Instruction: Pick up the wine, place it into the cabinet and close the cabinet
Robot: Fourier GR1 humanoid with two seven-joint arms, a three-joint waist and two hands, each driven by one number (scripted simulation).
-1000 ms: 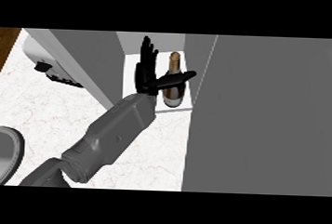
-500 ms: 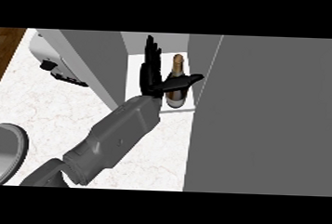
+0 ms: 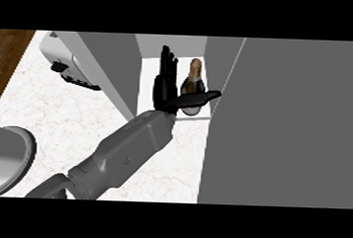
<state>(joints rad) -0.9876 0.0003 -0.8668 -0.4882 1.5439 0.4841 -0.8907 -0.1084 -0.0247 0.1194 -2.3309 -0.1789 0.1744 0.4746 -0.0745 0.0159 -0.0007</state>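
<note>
The cabinet (image 3: 296, 120) takes up most of the right side, its big grey door (image 3: 281, 144) swung toward us, with a second grey panel (image 3: 112, 64) on the left of the narrow opening. Below lies the white marbled counter (image 3: 55, 117). A pale toaster-like appliance (image 3: 64, 62) sits at the upper left, and a grey round rim (image 3: 6, 159) pokes in at the left edge.

The wine (image 3: 193, 87) is a dark bottle with a gold-foiled neck, standing upright inside the opening on the white shelf (image 3: 155, 85).

One grey forearm (image 3: 127, 149) reaches up from the lower left; I can't tell which arm it is. Its black hand (image 3: 165, 86) is beside the bottle, fingers (image 3: 168, 61) straight and pointing up, spread open. The thumb (image 3: 198, 98) sticks out across the bottle's lower body, not curled round it.
</note>
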